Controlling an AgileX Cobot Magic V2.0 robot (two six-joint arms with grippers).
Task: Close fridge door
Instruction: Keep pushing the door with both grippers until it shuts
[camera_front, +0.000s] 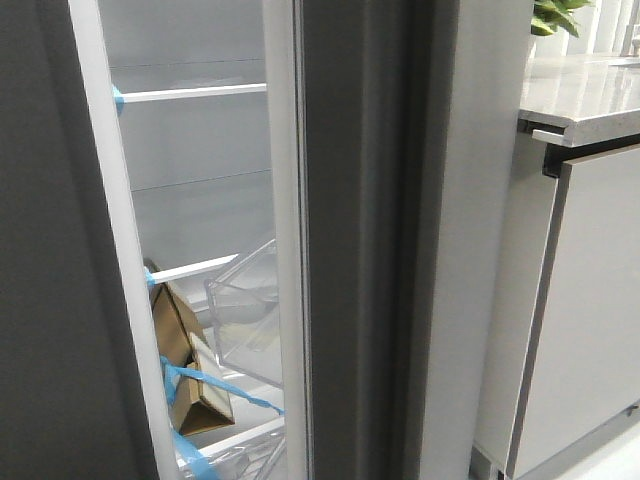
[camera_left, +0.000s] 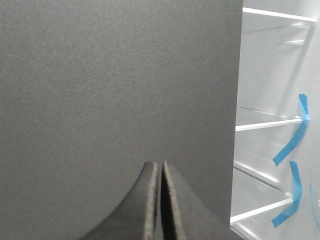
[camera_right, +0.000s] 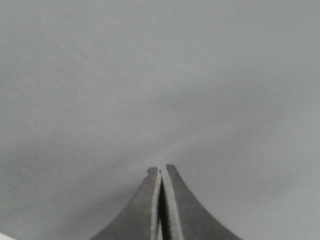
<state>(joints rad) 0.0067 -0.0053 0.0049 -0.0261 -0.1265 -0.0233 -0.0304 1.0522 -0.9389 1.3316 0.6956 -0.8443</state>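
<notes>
- Front view: fridge door (camera_front: 50, 250) fills the left side, matte dark grey, white lined edge (camera_front: 120, 260) facing the gap. Door stands ajar; fridge interior (camera_front: 200, 170) shows through the gap.
- Inside: white shelves (camera_front: 190, 93), a clear plastic bin (camera_front: 245, 310) tilted, a brown cardboard piece (camera_front: 185, 350) low down, blue tape (camera_front: 215, 385) across it and at the shelf ends.
- Right of the gap: another dark-grey panel (camera_front: 365, 250) with a pale strip (camera_front: 285, 240) along its edge, then a pale side wall (camera_front: 475, 230).
- Far right: counter top (camera_front: 580, 95), light-grey cabinet door (camera_front: 595, 300) under it, green plant (camera_front: 560, 15) at the top corner. No claw seen in this view.
- Left wrist view: left claw (camera_left: 161, 167) clenched, fingers pressed together, nothing between them, tips close against or at the fridge door (camera_left: 115, 90); contact cannot be told. Door edge runs down beside the open interior, white shelves (camera_left: 267, 124) and blue tape (camera_left: 290, 145) visible there.
- Right wrist view: right claw (camera_right: 161, 171) clenched, holding nothing, tips pointing at a plain grey surface (camera_right: 160, 75); blurred, cannot tell which panel it is or whether it touches.
</notes>
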